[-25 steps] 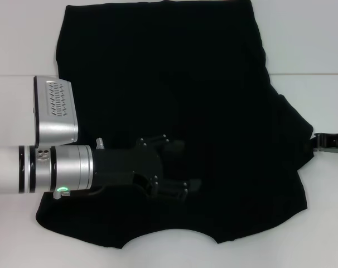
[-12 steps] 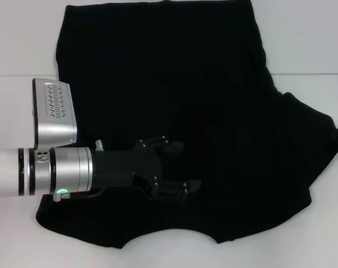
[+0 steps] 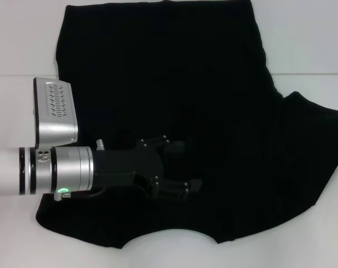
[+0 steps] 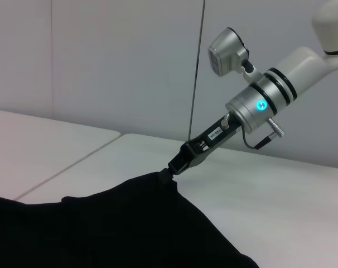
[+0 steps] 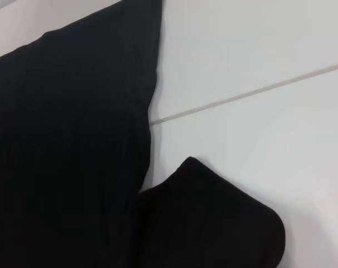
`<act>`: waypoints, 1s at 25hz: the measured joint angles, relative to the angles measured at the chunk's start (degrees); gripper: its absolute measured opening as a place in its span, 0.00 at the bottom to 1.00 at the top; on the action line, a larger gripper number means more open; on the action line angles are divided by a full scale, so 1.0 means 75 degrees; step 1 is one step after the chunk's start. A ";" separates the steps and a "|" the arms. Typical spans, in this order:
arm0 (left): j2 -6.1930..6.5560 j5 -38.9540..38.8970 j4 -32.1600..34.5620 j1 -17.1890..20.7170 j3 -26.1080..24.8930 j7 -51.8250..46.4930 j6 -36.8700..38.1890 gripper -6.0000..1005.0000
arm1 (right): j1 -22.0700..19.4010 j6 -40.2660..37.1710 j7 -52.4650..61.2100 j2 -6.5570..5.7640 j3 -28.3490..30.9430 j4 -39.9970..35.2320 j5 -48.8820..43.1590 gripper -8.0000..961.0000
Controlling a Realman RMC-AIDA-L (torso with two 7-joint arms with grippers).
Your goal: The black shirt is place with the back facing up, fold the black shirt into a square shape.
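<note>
The black shirt (image 3: pixel 174 111) lies flat across the white table (image 3: pixel 308 39), covering most of it, its curved neckline at the edge nearest the robot. Its right sleeve (image 3: pixel 317 145) is drawn out sideways, well away from the left gripper and toward the right gripper. The left gripper (image 3: pixel 177 167) is held over the shirt's body just above the neckline, its fingers parted and well clear of the cloth. The right gripper (image 4: pixel 173 167) is out of the head view; the left wrist view shows it at the far tip of that sleeve, jaws closed on a pinch of fabric and lifting it slightly off the table.

By my reading, the step in hand is spreading the sleeve before folding it inward, with the left gripper likely waiting above the body. The next move calls for carrying the pinched sleeve over toward the left gripper without dragging the body.
</note>
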 joint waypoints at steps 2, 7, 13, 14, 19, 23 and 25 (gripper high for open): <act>0.0000 0.0000 0.0001 -0.0016 0.0000 -0.0001 0.0000 0.90 | -0.0010 0.0042 -0.0002 -0.0002 0.0002 0.0006 0.0029 0.01; 0.0000 0.0002 0.0016 -0.0030 0.0001 -0.0001 -0.0006 0.90 | 0.0006 0.0056 -0.0007 0.0002 0.0006 0.0022 0.0039 0.01; 0.0000 0.0003 0.0018 -0.0031 0.0001 0.0000 -0.0066 0.90 | 0.0103 0.0077 -0.0030 0.0035 -0.0043 0.0028 0.0039 0.01; 0.0000 0.0003 0.0016 -0.0031 0.0001 0.0000 -0.0088 0.90 | 0.0119 0.0082 -0.0030 0.0039 -0.0039 0.0028 0.0041 0.01; 0.0000 0.0003 0.0012 -0.0012 0.0001 0.0000 -0.0129 0.89 | 0.0221 0.0027 -0.0233 0.0051 -0.0084 0.0033 0.0559 0.01; 0.0001 0.0003 0.0012 -0.0007 0.0000 0.0004 -0.0130 0.89 | 0.0458 -0.0317 -0.0476 0.0092 -0.0204 0.0075 0.1047 0.01; 0.0001 0.0003 0.0013 -0.0006 0.0000 0.0010 -0.0131 0.89 | 0.0645 -0.0525 -0.0497 0.0137 -0.0469 0.0117 0.1091 0.01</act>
